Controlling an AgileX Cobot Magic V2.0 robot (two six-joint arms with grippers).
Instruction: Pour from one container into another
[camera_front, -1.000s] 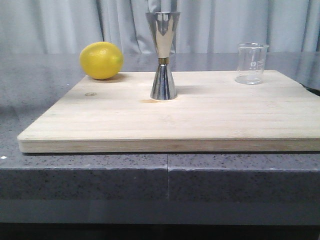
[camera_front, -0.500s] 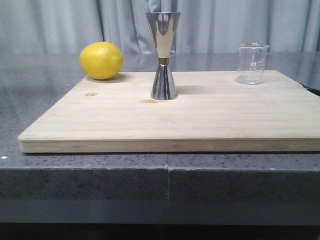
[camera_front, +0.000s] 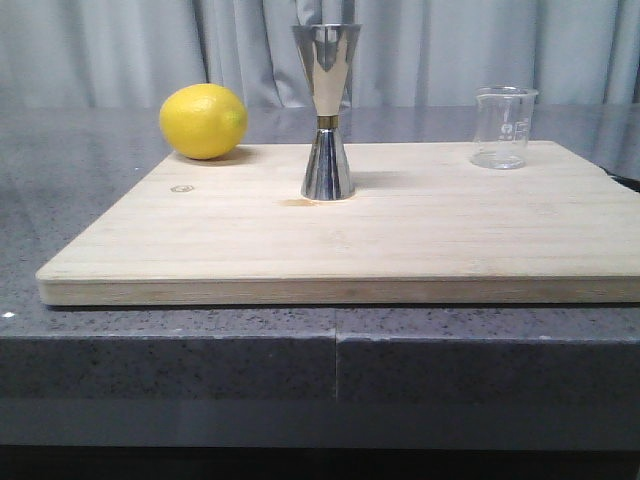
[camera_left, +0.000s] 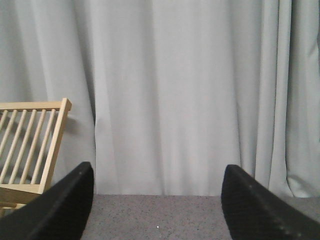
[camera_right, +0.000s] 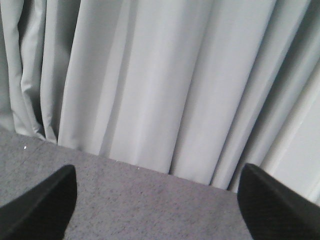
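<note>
Front view: the beaker (camera_front: 503, 127) stands upright near the far right corner of the wooden board (camera_front: 350, 245), and the jigger (camera_front: 326, 111) stands upright near the middle of the board, toward its far edge. The two are well apart, with bare board between them. A lemon (camera_front: 203, 121) rests at the far left corner, clear of both vessels. Judged from this layout, the spacing gives an arm room to close on the beaker from the right without disturbing the jigger, and the jigger's wide upper cup faces up, ready to receive. Whether the beaker holds liquid cannot be told; it reads as clear glass with faint white marks.

Neither arm appears in the front view. In the left wrist view, the left gripper (camera_left: 157, 207) is released, its two dark fingers spread wide with nothing between them. In the right wrist view, the right gripper (camera_right: 157, 205) is likewise released and spread, holding nothing. Both cameras face the curtain, not the board, so the pour has not begun.

The board lies flat on a dark grey speckled desk (camera_front: 90, 190). A pale grey pleated curtain (camera_front: 120, 50) closes off the room behind. A slatted wooden rack (camera_left: 32, 145) stands beside the curtain in the left wrist view.
</note>
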